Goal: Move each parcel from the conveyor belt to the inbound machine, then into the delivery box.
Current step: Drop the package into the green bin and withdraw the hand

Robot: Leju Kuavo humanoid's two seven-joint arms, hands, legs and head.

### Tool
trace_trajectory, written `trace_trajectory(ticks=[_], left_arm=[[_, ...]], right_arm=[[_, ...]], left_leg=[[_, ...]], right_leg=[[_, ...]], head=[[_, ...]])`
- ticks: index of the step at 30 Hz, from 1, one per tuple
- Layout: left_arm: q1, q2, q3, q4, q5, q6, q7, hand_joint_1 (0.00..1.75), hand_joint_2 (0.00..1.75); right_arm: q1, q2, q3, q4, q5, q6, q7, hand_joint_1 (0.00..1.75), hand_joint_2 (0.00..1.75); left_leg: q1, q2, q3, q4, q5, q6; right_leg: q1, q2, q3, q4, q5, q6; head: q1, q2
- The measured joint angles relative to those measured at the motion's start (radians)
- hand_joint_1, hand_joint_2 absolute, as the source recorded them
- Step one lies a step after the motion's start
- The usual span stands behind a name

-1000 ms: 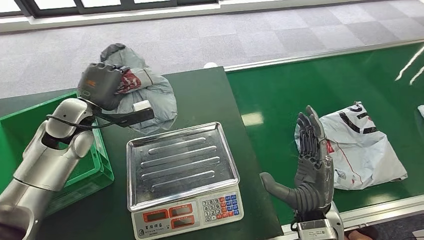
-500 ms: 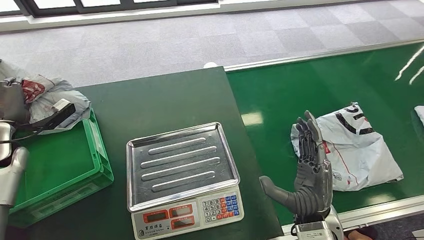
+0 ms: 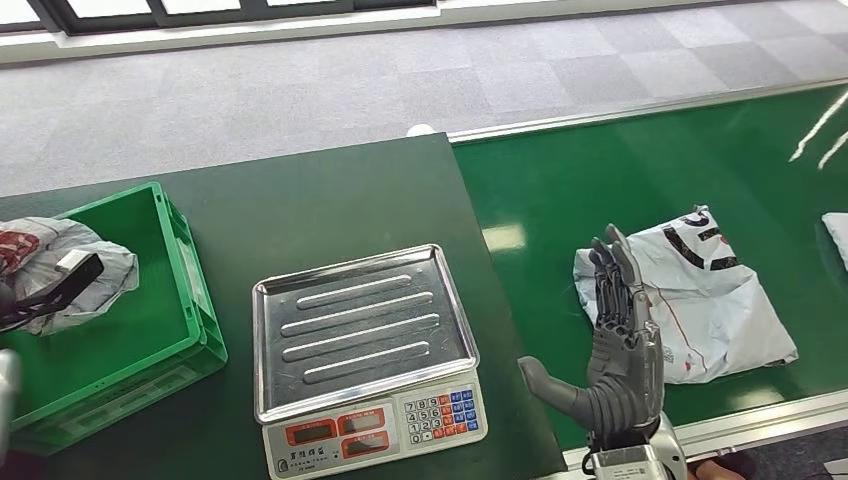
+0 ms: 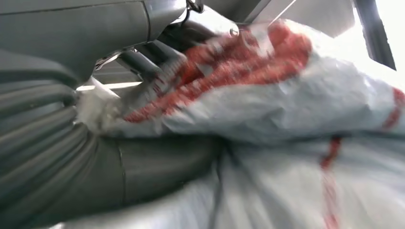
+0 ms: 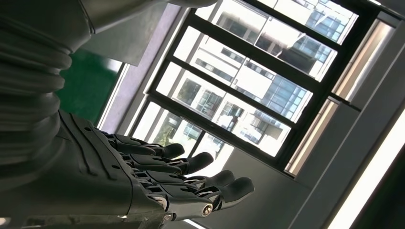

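Grey parcel [image 3: 62, 272] over green delivery box [image 3: 185, 262], far left.
Gripped by left robot hand [image 4: 143, 67]; red print unreadable. Right robot hand [image 3: 622, 345] empty, fingers spread, in front of near-left edge of white parcel [image 3: 700, 290] on conveyor belt [image 3: 640, 170]; black lettering illegible. Scale [image 3: 360, 350] between.

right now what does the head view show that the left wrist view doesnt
Only the head view shows the layout: the green plastic delivery crate, the steel-trayed weighing scale, a white-and-black plastic parcel lying on the green conveyor belt, and the right hand raised with fingers apart, holding nothing. Only the left wrist view shows, close up and blurred, the left hand with its dark fingers closed on the bag. Both show the grey plastic parcel with red print, which the head view places over the crate.
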Motion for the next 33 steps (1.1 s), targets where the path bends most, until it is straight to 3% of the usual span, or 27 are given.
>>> trace_trajectory(ticks=[1,5,10,13,17,21,24,27,30,33], left_arm=[[0.006,-0.002,0.006,0.003,0.001,0.0,-0.006,0.0,0.0],[0.026,-0.033,0.017,-0.036,0.104,-0.022,-0.059,0.0,0.0],[0.056,-0.105,0.016,-0.216,0.613,-0.244,-0.159,0.0,0.0],[0.083,-0.136,0.013,-0.321,0.833,-0.3,-0.173,0.0,0.0],[0.126,-0.163,-0.004,-0.438,1.051,-0.308,-0.197,0.0,0.0],[0.147,-0.178,-0.021,-0.504,1.253,-0.31,-0.229,0.0,0.0],[0.152,-0.183,-0.059,-0.548,1.462,-0.3,-0.282,0.0,0.0],[0.168,-0.184,-0.1,-0.587,1.531,-0.286,-0.3,0.0,0.0],[0.176,-0.184,-0.124,-0.608,1.544,-0.276,-0.304,0.0,0.0],[0.181,-0.183,-0.138,-0.62,1.572,-0.288,-0.305,0.0,0.0]], right_arm=[[-0.001,0.0,0.0,0.0,0.0,0.002,0.0,0.0,0.0],[-0.005,-0.003,-0.002,0.002,0.015,-0.002,0.018,0.0,1.75],[-0.004,-0.015,-0.031,0.01,0.172,-0.068,0.111,0.0,1.75],[-0.005,-0.026,-0.061,0.02,0.29,-0.093,0.174,0.0,1.75],[-0.024,-0.048,-0.112,0.055,0.476,-0.124,0.288,0.0,0.0],[-0.081,-0.095,-0.162,0.122,0.665,-0.136,0.41,0.0,0.0],[-0.172,-0.205,-0.203,0.261,0.782,-0.085,0.506,0.0,0.0],[-0.232,-0.298,-0.253,0.379,0.787,-0.069,0.507,0.0,0.0],[-0.255,-0.345,-0.273,0.436,0.793,-0.066,0.504,0.0,0.0],[-0.263,-0.371,-0.278,0.466,0.805,-0.049,0.518,0.0,1.31]], left_leg=[[0.0,0.0,0.0,0.0,0.0,0.0],[0.0,0.0,0.0,0.0,0.0,0.0],[0.0,0.0,0.0,0.0,-0.001,0.0],[0.0,0.002,0.0,0.0,-0.002,0.0],[0.0,0.002,0.0,0.0,-0.002,0.001],[0.0,0.003,0.001,0.0,-0.002,0.001],[-0.001,0.001,0.001,0.002,-0.002,0.001],[-0.001,-0.001,0.001,0.002,-0.002,0.001],[0.0,-0.001,0.001,0.002,-0.002,0.001],[0.0,0.0,0.001,0.001,-0.002,0.001]], right_leg=[[0.0,0.0,0.0,0.0,0.0,0.0],[0.0,0.0,0.0,0.0,0.0,0.0],[0.0,0.0,0.0,-0.001,0.0,0.0],[0.0,0.001,0.0,-0.001,0.0,0.0],[0.0,0.001,0.0,-0.001,0.0,0.0],[0.0,0.002,0.0,-0.002,0.0,0.0],[0.0,0.001,0.002,-0.002,0.001,0.0],[0.0,-0.001,0.002,-0.002,0.001,0.0],[0.0,-0.001,0.002,-0.002,0.001,0.0],[0.0,-0.001,0.002,-0.002,0.001,0.0]], head=[[0.0,0.0],[0.0,0.0],[0.0,0.0],[0.0,0.0],[0.0,0.0],[0.0,0.0],[0.0,0.0],[0.0,0.0],[0.0,0.0],[0.0,0.0]])
